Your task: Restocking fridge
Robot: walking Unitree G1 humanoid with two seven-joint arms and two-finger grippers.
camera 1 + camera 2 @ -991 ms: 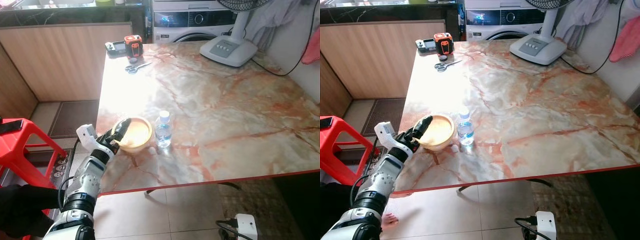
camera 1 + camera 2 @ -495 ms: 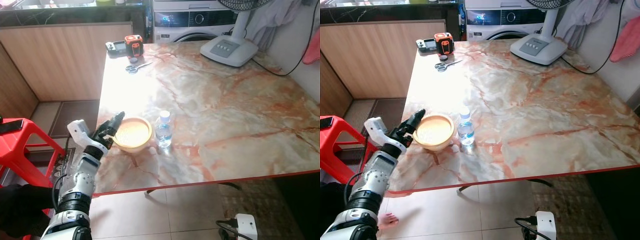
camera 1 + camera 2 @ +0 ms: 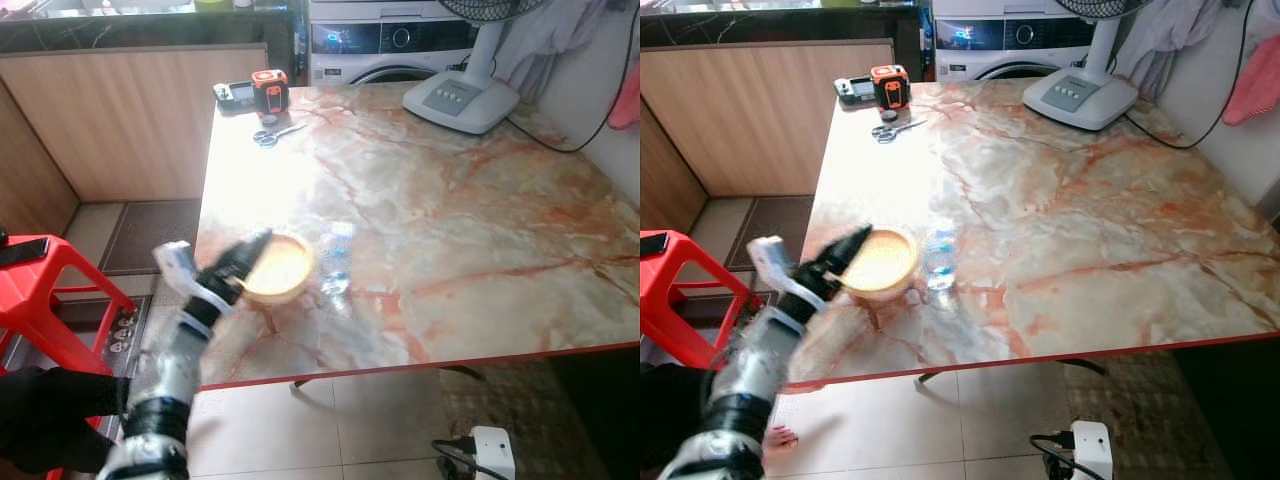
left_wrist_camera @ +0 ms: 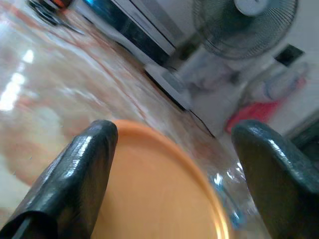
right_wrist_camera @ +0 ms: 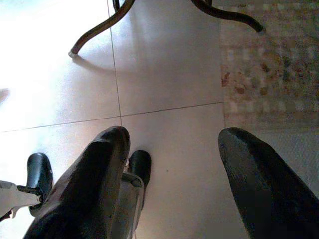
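we were at the pick-up stage of restocking the fridge, with nothing in our grasp. our left gripper [image 3: 252, 250] was at the near left edge of the marble table [image 3: 480, 200], blurred in both eye views, its fingers spread wide and released, reaching over the rim of the orange bowl [image 3: 277, 267]. in the left wrist view the bowl [image 4: 159, 189] sat between the two black fingers [image 4: 84, 169], with the water bottle [image 4: 232, 199] just beyond it. the small clear water bottle [image 3: 335, 262] stood upright just beside the bowl, on its right, near the table's front edge. which of the two we were after we could not tell for sure. our right gripper [image 5: 172, 164] hung idle over the tiled floor, its fingers parted and holding nothing.

the next move, as we judged it, called for settling the fingers on either side of the bowl's rim, or shifting across to the bottle, and closing without knocking the light bottle over.
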